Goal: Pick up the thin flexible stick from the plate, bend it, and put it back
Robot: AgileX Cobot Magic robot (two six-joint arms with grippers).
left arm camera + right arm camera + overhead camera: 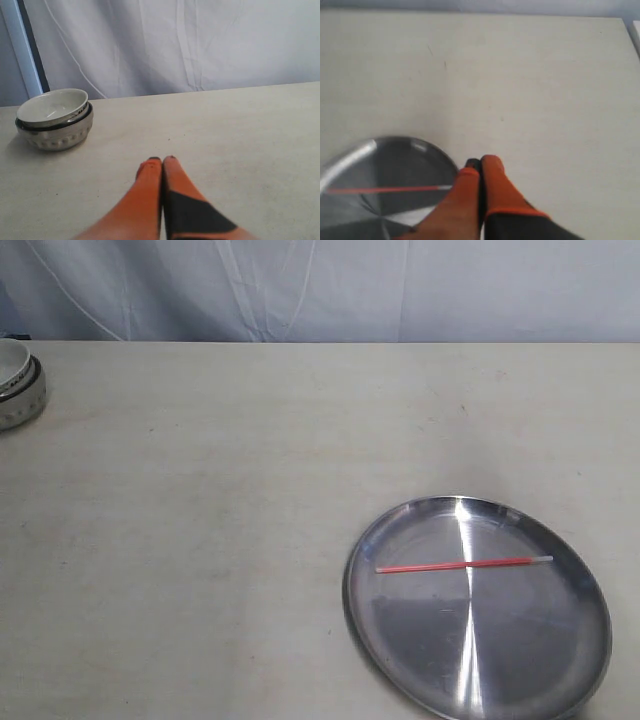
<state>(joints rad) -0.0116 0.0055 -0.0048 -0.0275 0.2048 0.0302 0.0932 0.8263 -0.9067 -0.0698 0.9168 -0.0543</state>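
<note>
A thin red-orange stick (465,564) lies straight and flat on a round, shiny silver plate (520,645), across its far half, with its short whitish tip pointing right in the exterior view. The plate sits at the near right of a pale counter (230,500). In the right wrist view, the stick (385,189) and plate (395,160) show just beside the right end effector (480,164), whose orange fingers are pressed together. The left end effector (161,160) also has its fingers together, above bare counter. A white bowl (15,380) stands at the far left, well apart from the plate. Pale cloth (400,290) hangs behind.
</note>
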